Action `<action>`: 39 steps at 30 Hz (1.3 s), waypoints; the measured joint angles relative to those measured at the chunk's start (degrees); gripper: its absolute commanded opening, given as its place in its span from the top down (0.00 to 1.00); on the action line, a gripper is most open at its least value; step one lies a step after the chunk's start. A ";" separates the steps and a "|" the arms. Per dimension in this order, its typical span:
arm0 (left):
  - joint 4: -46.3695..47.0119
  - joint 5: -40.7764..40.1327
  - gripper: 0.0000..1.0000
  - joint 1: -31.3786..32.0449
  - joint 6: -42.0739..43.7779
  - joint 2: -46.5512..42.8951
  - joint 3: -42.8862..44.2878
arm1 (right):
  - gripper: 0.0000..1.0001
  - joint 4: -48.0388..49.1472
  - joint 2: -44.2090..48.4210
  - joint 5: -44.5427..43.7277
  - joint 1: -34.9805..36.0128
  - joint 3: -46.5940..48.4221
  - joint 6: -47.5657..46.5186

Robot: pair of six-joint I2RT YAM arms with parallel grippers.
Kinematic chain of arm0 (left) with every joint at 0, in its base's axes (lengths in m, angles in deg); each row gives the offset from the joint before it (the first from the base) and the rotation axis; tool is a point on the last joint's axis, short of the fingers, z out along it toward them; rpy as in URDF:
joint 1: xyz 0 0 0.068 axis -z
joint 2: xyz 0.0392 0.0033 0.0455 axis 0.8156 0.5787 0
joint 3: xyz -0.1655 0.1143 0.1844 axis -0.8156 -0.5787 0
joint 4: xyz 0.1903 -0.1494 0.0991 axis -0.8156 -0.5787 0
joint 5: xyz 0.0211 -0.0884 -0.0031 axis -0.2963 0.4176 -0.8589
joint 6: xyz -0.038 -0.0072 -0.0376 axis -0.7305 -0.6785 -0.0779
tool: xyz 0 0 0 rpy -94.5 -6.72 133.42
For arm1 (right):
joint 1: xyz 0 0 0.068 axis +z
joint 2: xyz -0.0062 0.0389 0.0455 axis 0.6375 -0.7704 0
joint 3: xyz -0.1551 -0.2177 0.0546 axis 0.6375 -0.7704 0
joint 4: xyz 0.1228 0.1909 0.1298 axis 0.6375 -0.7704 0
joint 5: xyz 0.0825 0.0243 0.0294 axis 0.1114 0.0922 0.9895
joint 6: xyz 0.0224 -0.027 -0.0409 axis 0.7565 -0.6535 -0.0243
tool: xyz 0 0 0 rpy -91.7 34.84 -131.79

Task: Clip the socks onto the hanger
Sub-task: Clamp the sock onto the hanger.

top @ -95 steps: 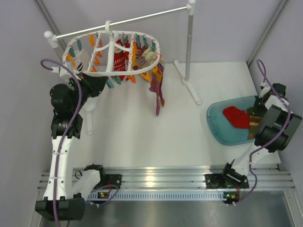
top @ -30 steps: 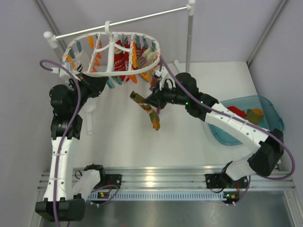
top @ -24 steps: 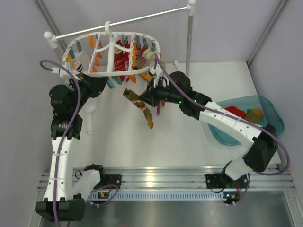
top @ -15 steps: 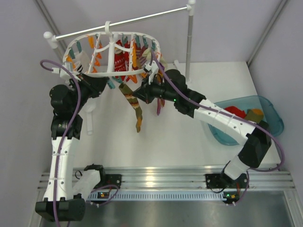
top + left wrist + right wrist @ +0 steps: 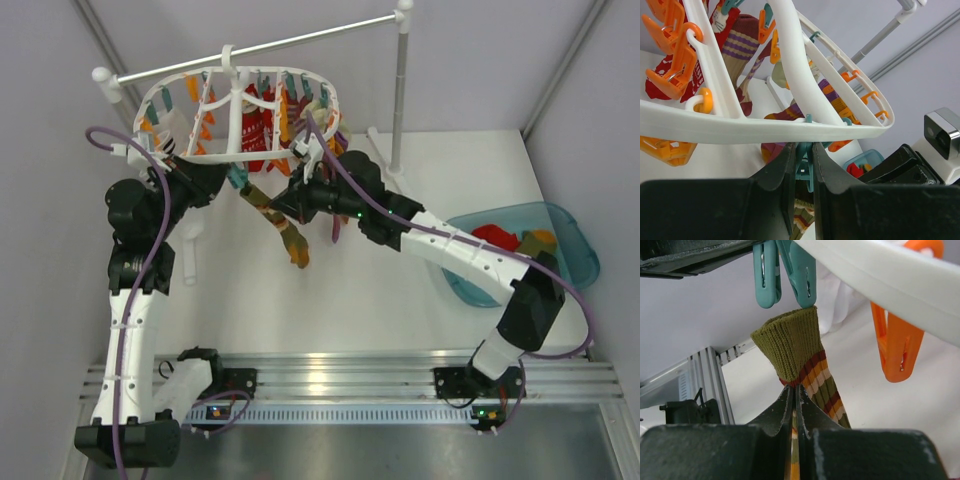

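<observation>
The white oval hanger (image 5: 240,152) hangs from the rod at the back left, with several socks clipped on. My left gripper (image 5: 804,162) is shut on a teal clip (image 5: 805,170) under the hanger's front rim (image 5: 760,131); that clip's tips stand parted in the right wrist view (image 5: 785,275). My right gripper (image 5: 794,390) is shut on an olive, orange and brown striped sock (image 5: 800,352), with its olive cuff just below the teal clip's tips. In the top view the sock (image 5: 282,228) hangs below the rim between both grippers.
A teal tub (image 5: 575,235) with red and orange socks stands at the right. The white rod-and-pole stand (image 5: 400,95) rises behind the hanger, its foot (image 5: 400,185) on the table. Orange clips (image 5: 892,347) hang close beside the teal one. A purple sock (image 5: 335,225) hangs behind my right arm.
My right arm left the tub holding the striped sock and carried it left and up to the hanger's front rim, under the teal clip. The left arm has stayed put.
</observation>
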 measured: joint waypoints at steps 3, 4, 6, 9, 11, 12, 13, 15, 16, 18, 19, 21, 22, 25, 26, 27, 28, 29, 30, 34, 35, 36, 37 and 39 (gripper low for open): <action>0.00 0.00 1.00 0.00 0.00 0.00 0.00 | 1.00 0.04 -0.52 0.02 0.24 0.00 0.39; 0.00 0.00 1.00 0.00 0.00 0.00 0.00 | 1.00 0.09 -0.70 0.02 0.24 0.00 0.46; -0.02 0.00 1.00 0.00 0.00 0.00 0.00 | 1.00 0.11 -1.03 0.04 0.24 -0.02 0.68; -0.02 -0.02 1.00 0.00 0.00 0.00 0.00 | 1.00 0.11 -1.38 0.09 0.26 -0.09 0.87; -0.02 0.00 1.00 0.00 0.02 0.00 0.00 | 1.00 0.11 -1.38 0.04 0.26 -0.13 0.85; -0.02 -0.02 1.00 0.00 0.02 0.00 0.00 | 1.00 0.11 -1.38 0.00 0.26 -0.13 0.85; -0.02 0.00 1.00 0.00 0.02 0.00 0.00 | 1.00 0.11 -1.38 -0.09 0.26 -0.13 0.83; -0.02 0.00 1.00 0.00 0.02 0.00 0.00 | 1.00 0.11 -1.38 -0.44 0.24 -0.13 0.81; -0.02 -0.02 1.00 0.00 0.02 0.00 0.00 | 1.00 0.11 -1.40 -0.66 0.24 -0.13 0.81; -0.02 -0.02 1.00 0.00 0.04 0.00 0.00 | 1.00 0.11 -1.46 -0.90 0.24 0.11 0.81; -0.02 -0.02 1.00 0.00 0.07 0.00 0.00 | 1.00 -0.04 -1.60 -0.96 0.24 0.44 0.83; -0.04 -0.02 1.00 0.00 0.22 0.00 0.00 | 1.00 -0.04 -2.08 -1.14 0.24 1.55 0.81; -0.04 -0.04 1.00 0.00 0.28 0.00 0.00 | 1.00 0.04 -2.21 -1.27 0.24 1.97 0.83; -0.11 -0.04 1.00 0.00 0.72 0.00 0.00 | 1.00 0.22 -2.21 -1.36 0.24 2.89 0.83; -0.11 -0.04 1.00 0.00 0.96 0.00 0.00 | 1.00 0.37 -2.21 -1.38 0.24 3.06 0.83; -0.13 -0.07 1.00 0.00 1.11 0.00 0.00 | 1.00 0.35 -2.21 -1.42 0.24 3.34 0.85; -0.15 -0.07 1.00 0.00 1.33 0.00 0.00 | 1.00 0.42 -2.21 -1.44 0.24 3.54 0.85; -0.17 -0.07 1.00 0.00 1.42 0.00 0.00 | 1.00 0.42 -2.21 -1.46 0.24 3.74 0.85; -0.20 -0.07 1.00 0.00 1.51 0.00 0.00 | 1.00 0.42 -2.21 -1.51 0.24 3.89 0.85; -0.28 -0.11 1.00 0.02 1.60 0.00 0.00 | 1.00 0.42 -2.21 -1.95 0.24 4.15 0.72; -0.31 -0.13 1.00 0.00 1.60 0.00 0.00 | 1.00 0.35 -2.21 -2.16 0.24 4.15 0.59; -0.31 -0.15 1.00 0.02 1.64 0.00 0.00 | 1.00 0.35 -2.21 -2.32 0.24 4.15 0.44; -0.33 -0.22 1.00 0.00 1.75 0.00 0.00 | 1.00 0.35 -2.21 -2.43 0.24 4.15 0.28; -0.35 -0.31 1.00 0.00 1.95 0.00 0.00 | 1.00 0.33 -2.21 -2.60 0.24 4.15 -0.09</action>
